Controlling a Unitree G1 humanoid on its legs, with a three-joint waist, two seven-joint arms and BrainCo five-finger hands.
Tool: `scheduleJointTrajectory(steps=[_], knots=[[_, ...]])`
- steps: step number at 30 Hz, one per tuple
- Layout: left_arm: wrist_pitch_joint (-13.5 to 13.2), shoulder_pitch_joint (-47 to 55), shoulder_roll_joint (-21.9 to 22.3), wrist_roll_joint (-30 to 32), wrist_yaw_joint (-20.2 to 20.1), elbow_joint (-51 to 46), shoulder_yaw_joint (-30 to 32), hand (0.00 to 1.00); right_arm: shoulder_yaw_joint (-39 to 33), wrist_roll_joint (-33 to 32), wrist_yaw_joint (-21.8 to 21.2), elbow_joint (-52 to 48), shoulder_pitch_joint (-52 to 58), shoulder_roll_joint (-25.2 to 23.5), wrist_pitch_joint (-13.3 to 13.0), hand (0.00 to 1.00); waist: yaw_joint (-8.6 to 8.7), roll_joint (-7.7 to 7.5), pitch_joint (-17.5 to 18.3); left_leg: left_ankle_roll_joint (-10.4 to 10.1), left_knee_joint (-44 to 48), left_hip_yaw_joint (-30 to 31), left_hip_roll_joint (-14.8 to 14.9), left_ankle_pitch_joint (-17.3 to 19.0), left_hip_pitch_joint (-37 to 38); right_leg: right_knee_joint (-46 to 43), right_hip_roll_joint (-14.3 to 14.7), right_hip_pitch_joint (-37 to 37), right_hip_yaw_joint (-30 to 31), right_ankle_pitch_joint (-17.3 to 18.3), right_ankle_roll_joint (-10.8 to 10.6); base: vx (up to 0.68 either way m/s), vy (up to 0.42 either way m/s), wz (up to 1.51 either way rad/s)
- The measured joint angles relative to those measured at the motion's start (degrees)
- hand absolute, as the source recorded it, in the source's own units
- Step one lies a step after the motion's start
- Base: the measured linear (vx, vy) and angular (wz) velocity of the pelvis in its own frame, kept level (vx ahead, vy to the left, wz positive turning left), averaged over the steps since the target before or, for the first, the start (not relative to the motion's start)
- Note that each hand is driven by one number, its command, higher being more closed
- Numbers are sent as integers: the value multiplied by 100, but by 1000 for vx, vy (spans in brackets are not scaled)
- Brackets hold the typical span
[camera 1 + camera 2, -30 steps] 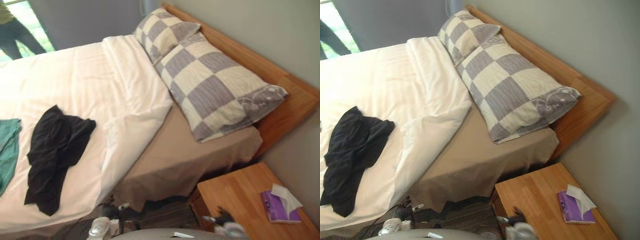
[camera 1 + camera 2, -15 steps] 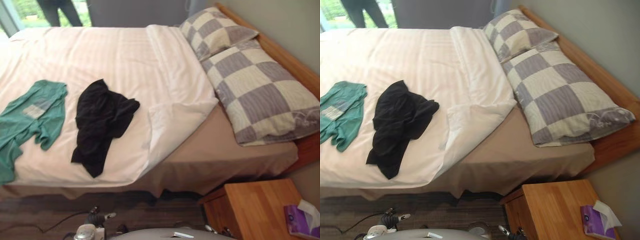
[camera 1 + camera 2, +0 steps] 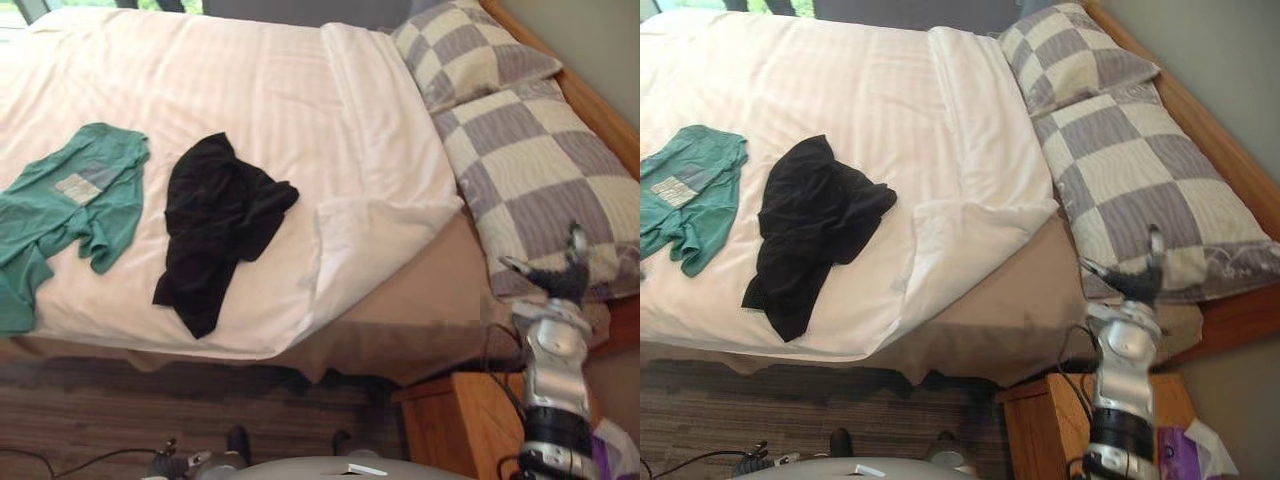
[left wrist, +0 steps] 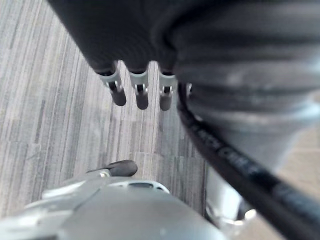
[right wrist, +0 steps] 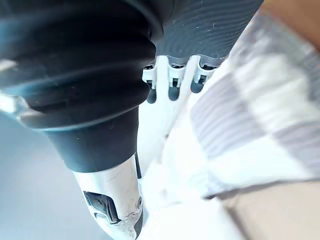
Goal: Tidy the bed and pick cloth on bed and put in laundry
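Observation:
A crumpled black cloth (image 3: 215, 225) lies on the white duvet (image 3: 300, 110) near the bed's near edge. A green T-shirt (image 3: 70, 200) is spread flat to its left. The duvet's corner (image 3: 375, 225) is turned back by the pillows, baring the tan sheet (image 3: 420, 310). My right hand (image 3: 560, 278) is raised at the bed's right side, open with fingers spread, just in front of the nearer checked pillow (image 3: 540, 170) and apart from both cloths. My left hand (image 4: 137, 92) hangs over the striped floor with relaxed fingers and holds nothing.
A second checked pillow (image 3: 470, 50) lies against the wooden headboard (image 3: 600, 110). A wooden nightstand (image 3: 450, 420) stands right of the bed, below my right arm, with a purple tissue box (image 3: 1185, 450) on it. Striped carpet (image 3: 150, 410) runs along the bed's near side.
The camera has swung, so the whole bed sits differently in view. My right arm has risen into view beside the near pillow. The cloths lie as before.

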State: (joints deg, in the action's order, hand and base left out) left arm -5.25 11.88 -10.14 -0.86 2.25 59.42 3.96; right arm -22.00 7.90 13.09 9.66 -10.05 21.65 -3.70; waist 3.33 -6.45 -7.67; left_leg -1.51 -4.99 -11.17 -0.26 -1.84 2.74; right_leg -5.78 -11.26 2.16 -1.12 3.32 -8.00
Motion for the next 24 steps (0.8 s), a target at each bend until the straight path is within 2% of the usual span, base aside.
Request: scheduleJointTrajectory(steps=[4,9,13,15,20,24], knots=[[-72,1,0,-1,1,-27,-206,0,946,388,-20,218,-1133,238,14,0,-62,137,-56,-21,-1,171,46,-116,-101,-1,58,-29,-140,-165,127,0,0,26],[-119,-3,-3,-5,-2,-99,-339,0,1827,603,-60,790,-2416,415,66,0,-195,218,-111,-13,-5,185,97,-210,-345,15,104,-252,-135,-214,136,-102,-20,2],[-164,-107,4,-8,-2,-216,-406,0,2541,619,-189,1046,-3494,636,129,0,-287,405,-246,-10,-5,180,288,-396,-780,106,258,-680,3,-425,225,-163,-30,-10],[-173,-176,5,-10,-4,-218,-406,0,2660,730,-211,1217,-3866,656,141,0,-283,449,-302,-53,-4,162,360,-471,-953,134,313,-840,31,-437,241,-161,-48,-2],[-282,-378,124,-27,-2,-219,-410,0,2929,819,-260,1485,-4555,1104,149,0,-287,710,-567,-172,-4,21,609,-649,-1455,156,525,-1338,2,-511,326,-137,-64,-1],[-399,-514,113,-38,2,-253,-411,0,3035,817,-260,1632,-4863,1393,148,0,-252,768,-838,-211,-3,-35,654,-727,-1771,194,556,-1654,35,-647,296,-75,-36,-6]])
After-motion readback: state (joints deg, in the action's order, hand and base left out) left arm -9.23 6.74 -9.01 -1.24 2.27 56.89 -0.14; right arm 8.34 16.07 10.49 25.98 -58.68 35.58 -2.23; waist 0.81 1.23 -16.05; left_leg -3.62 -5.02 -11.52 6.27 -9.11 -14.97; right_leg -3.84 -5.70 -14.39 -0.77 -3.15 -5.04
